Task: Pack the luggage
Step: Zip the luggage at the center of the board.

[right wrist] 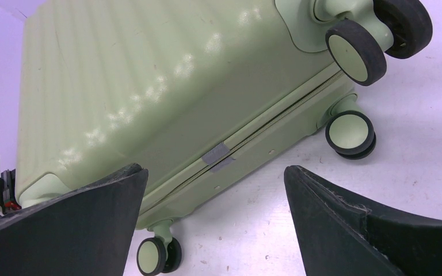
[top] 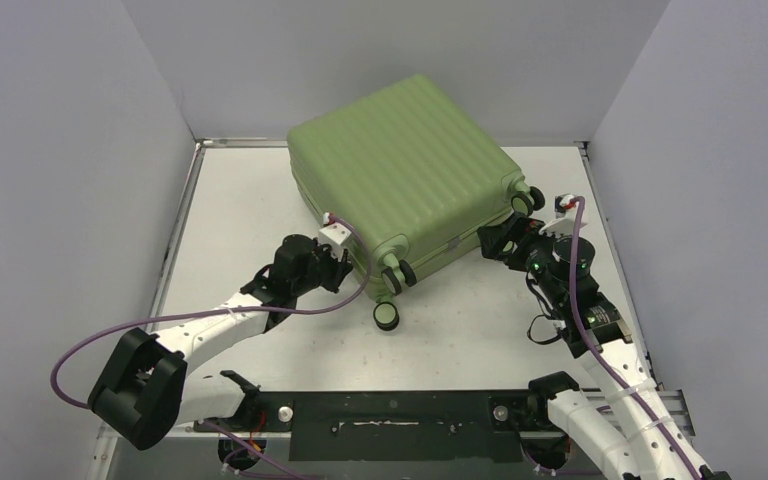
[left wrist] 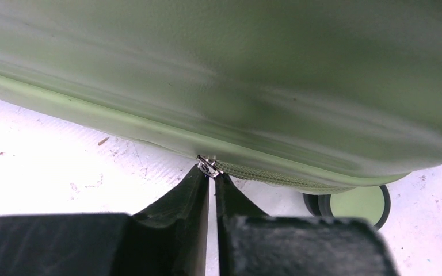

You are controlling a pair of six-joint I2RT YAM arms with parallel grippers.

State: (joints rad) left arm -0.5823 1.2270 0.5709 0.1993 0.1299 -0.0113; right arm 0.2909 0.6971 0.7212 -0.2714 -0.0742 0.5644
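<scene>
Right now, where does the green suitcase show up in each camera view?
Top external: green suitcase at centre, toward the back.
Left wrist: its shell fills the upper half.
Right wrist: it fills the upper left.
Shared landmark: the black green-hubbed wheel just below it from above; lower right in left wrist, probably bottom left in right wrist.
</scene>
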